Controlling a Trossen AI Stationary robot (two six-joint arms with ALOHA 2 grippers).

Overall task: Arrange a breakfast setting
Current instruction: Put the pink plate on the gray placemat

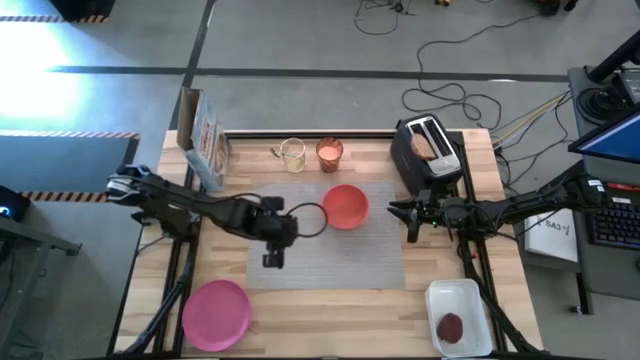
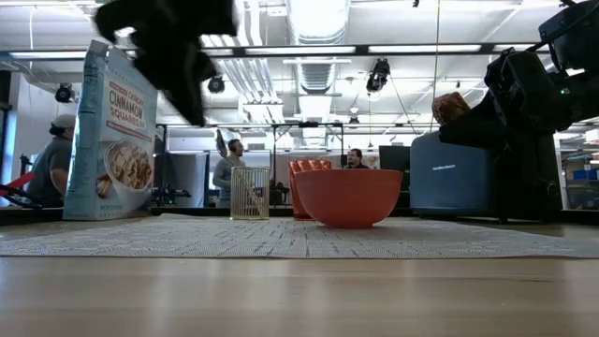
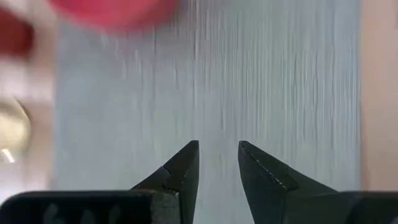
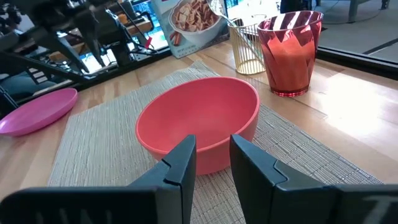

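A grey placemat [image 1: 325, 240] lies mid-table. The red bowl [image 1: 346, 206] stands on its far right part. My left gripper [image 3: 217, 146] hangs above the placemat's left half [image 1: 272, 258], pointing steeply down, open by a narrow gap with nothing in it. My right gripper [image 4: 212, 140] waits level just right of the bowl [image 4: 199, 121], also narrowly open. The pink plate [image 1: 216, 314] rests on the wood at the near left. The red glass stands behind the placemat. A toast slice [image 1: 424, 146] sticks out of the toaster. The dark red patty [image 1: 451, 326] lies in a white tray.
A black toaster [image 1: 428, 152] stands at the far right, a cereal box [image 1: 205, 140] at the far left. A gold wire cup [image 1: 292, 155] with a metal spoon [image 4: 219, 11] in it stands beside the red glass. The white tray [image 1: 460, 300] sits near right.
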